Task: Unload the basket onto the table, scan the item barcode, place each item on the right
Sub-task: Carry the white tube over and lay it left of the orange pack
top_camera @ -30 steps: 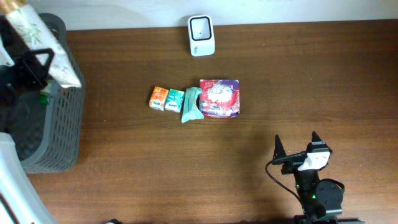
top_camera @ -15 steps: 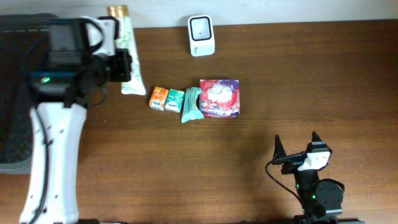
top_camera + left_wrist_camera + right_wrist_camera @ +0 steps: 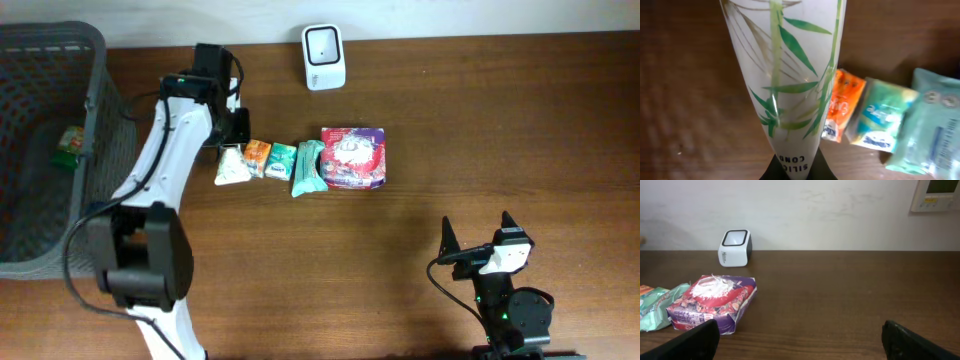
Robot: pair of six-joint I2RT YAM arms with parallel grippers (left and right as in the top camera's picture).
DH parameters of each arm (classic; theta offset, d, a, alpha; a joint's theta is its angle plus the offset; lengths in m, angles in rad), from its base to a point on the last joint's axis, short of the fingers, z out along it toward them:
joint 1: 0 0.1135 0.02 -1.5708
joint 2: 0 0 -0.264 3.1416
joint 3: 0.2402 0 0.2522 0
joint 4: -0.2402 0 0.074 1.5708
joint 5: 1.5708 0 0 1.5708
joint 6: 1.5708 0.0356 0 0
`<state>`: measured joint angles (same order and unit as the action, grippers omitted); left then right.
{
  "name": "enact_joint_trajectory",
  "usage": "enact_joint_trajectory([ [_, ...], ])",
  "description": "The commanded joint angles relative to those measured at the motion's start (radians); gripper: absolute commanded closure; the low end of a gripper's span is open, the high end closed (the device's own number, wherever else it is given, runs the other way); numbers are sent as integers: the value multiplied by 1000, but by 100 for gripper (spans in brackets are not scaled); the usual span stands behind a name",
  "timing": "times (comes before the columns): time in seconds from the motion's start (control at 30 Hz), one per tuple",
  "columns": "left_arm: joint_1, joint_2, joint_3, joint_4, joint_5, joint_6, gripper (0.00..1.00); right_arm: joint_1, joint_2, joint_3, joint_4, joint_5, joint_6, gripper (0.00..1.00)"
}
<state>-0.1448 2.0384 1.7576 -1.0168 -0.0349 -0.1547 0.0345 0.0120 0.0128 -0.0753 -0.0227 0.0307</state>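
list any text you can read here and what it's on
"SILIC" above "COND", both only partial: on the tube
too blurred or small to read: print on the orange packet, teal packet, red pack and scanner

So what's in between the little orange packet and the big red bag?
A small teal packet and a pale green pouch, side by side in the row. The overhead view shows it best.

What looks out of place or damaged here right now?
Nothing looks spilled or damaged. The one stray is a small green packet lying inside the grey basket, apart from the row of packets on the table.
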Motion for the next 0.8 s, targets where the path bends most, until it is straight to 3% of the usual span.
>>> enact_joint_trajectory([
  [0.0,-3,61,9,9,-58,-13,100,3,-6,-7,-4,9,10,1],
  [0.27,-3,113,9,7,-85,-13,94,4,-6,-7,-4,9,10,1],
  [0.37,-3,113,9,5,-85,-13,75,3,-6,-7,-4,9,10,1],
  [0.53,-3,112,38,-7,16,-13,77,4,-6,-7,-4,9,10,2],
  [0.67,-3,107,254,-161,24,-13,82,3,-6,-7,-4,9,10,2],
  [0.77,-3,101,488,-311,24,-13,76,3,-6,-7,-4,9,10,1],
])
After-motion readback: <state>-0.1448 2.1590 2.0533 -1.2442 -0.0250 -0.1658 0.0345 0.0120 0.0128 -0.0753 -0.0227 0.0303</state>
